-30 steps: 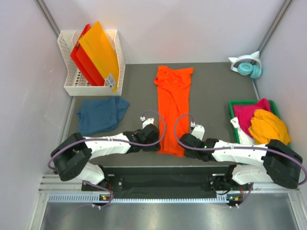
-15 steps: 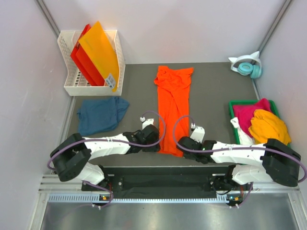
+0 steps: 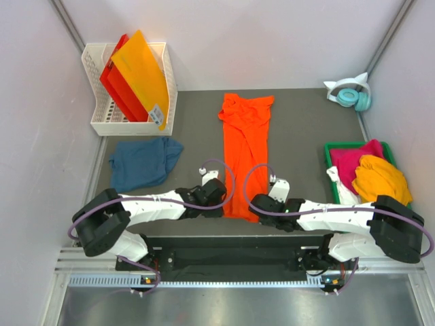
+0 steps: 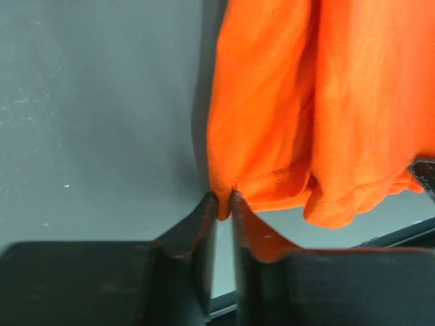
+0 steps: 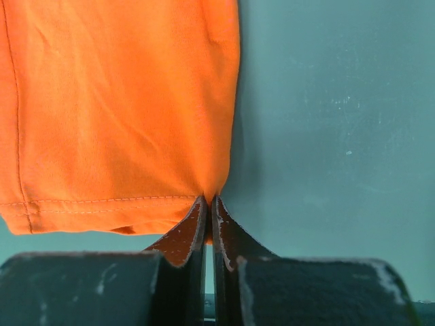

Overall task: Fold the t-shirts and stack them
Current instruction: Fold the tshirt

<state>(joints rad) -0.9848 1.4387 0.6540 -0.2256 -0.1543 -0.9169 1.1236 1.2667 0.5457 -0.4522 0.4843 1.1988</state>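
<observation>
A bright orange t-shirt [image 3: 246,146], folded into a long strip, lies down the middle of the dark mat. My left gripper [image 3: 223,204] is shut on its near left hem corner [image 4: 224,204]. My right gripper [image 3: 253,206] is shut on its near right hem corner [image 5: 209,200]. The hem end is lifted slightly near the mat's front edge. A dark teal-blue t-shirt [image 3: 143,161] lies crumpled at the left. Magenta [image 3: 353,159], yellow-orange [image 3: 380,178] and white [image 3: 342,188] t-shirts sit in a green bin [image 3: 333,147] at the right.
A white basket [image 3: 102,125] with stiff orange and red plastic sheets [image 3: 136,75] stands at the back left. Teal cat-ear headphones [image 3: 352,95] lie at the back right. The mat's front edge [image 3: 238,227] runs just below both grippers.
Both grippers have stayed almost still at the shirt's near hem; the strip's near end looks the same.
</observation>
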